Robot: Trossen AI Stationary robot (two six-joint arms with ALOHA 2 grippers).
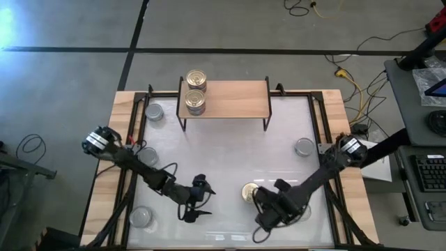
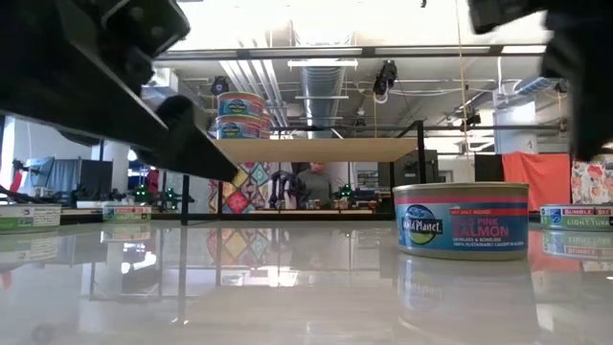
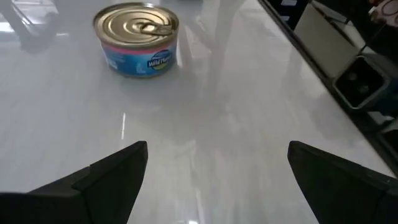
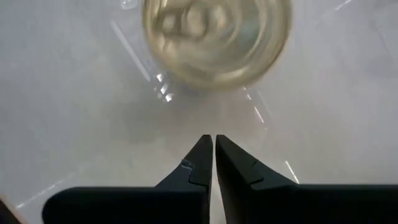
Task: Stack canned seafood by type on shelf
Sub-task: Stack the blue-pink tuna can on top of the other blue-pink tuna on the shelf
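Two stacks of gold-lidded tins (image 1: 196, 90) sit on the left end of the wooden shelf (image 1: 237, 97); in the low view they show two tins high. Another gold-lidded tin (image 1: 249, 192) stands on the white table near the front, labelled salmon (image 2: 462, 218). My left gripper (image 1: 203, 200) hangs open to the left of it, pointing at the tin (image 3: 137, 38) from some distance. My right gripper (image 1: 259, 203) is shut and points down just to the near right of the tin (image 4: 214, 37), short of touching it.
Silver-lidded tins stand on the table at the far left (image 1: 154, 111), the left (image 1: 147, 155), the near left (image 1: 141, 217) and the right (image 1: 304, 147). The right part of the shelf top is bare. A black frame (image 1: 322, 125) borders the table.
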